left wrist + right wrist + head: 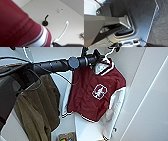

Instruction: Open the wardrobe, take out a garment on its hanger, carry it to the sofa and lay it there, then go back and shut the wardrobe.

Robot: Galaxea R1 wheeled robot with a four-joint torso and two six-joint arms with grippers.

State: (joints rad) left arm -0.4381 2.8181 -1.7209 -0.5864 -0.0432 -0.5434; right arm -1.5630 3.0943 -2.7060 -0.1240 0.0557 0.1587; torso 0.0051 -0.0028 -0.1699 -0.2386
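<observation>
The left arm comes in from the near left and stretches almost level across the open wardrobe, reaching up to the collar of the garment. The left gripper sits at the neck of the hanger; it is closed on the hanger. In the left wrist view the maroon cloth with its striped edge lies very close to the camera, and the white hook of the hanger curves upward against the white inner panel, beside a small black hook.

The garment hangs with its long axis vertical, a little tilted — collar up, striped hem down, chest emblem facing outward, white sleeves falling at both sides. It is inside the wardrobe, toward its right wall. Beside it on the left hangs an olive-brown jacket. Below, a white shelf shows.

The right wrist view shows the robot's dark base over grey carpet — the right gripper is open.
</observation>
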